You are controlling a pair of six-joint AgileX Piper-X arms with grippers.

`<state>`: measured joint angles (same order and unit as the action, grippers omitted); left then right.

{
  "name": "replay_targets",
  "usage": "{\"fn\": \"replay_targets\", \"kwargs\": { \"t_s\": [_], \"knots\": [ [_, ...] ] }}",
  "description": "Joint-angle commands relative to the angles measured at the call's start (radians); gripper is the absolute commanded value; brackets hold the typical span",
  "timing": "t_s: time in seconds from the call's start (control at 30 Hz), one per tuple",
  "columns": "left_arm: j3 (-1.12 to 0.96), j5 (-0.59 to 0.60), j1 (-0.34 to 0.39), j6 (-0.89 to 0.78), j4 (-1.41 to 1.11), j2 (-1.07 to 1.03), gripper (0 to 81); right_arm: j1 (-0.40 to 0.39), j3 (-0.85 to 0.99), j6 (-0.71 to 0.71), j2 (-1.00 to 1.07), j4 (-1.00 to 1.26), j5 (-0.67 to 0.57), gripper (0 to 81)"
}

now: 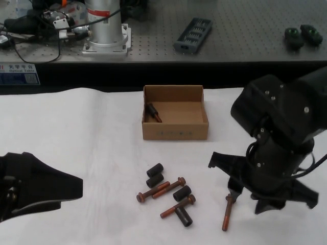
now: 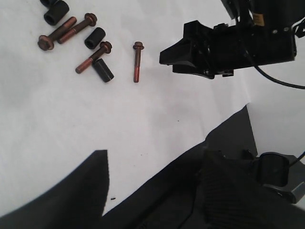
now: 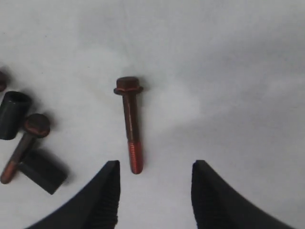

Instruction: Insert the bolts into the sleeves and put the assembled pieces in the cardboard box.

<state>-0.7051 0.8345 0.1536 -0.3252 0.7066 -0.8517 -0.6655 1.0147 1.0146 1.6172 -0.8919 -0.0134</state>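
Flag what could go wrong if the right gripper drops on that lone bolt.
The lone bolt sits off-centre under the open right gripper, close to one finger, which could land on it or roll it away. It lies flat on the white cloth, so closing may pinch cloth too.

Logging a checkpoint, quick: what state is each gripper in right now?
Left gripper: open, holding nothing.
Right gripper: open, holding nothing, with a loose bolt on the table beneath it.
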Motion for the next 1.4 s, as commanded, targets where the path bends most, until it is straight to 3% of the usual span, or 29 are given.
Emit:
{"fn": "replay_targets", "kwargs": {
  "t_s": [0.0, 0.3, 0.87, 1.37],
  "knots": [
    [-0.004, 0.011, -0.002, -0.013, -0.005, 0.008, 42.2, -0.01, -0.002, 0.056, 0.001, 0.087, -0.02, 35.5],
    [-0.004, 0.011, -0.002, -0.013, -0.005, 0.008, 42.2, -0.012, -0.002, 0.059, 0.038, 0.169, -0.02, 35.5],
    [-0.004, 0.011, -0.002, -0.013, -0.005, 0.008, 42.2, -0.012, -0.002, -0.095, 0.113, 0.132, 0.023, 35.5],
    [-0.004, 0.009, -0.002, -0.012, -0.005, 0.008, 42.2, -0.012, -0.002, -0.096, 0.155, 0.164, 0.044, 35.5]
  ]
}}
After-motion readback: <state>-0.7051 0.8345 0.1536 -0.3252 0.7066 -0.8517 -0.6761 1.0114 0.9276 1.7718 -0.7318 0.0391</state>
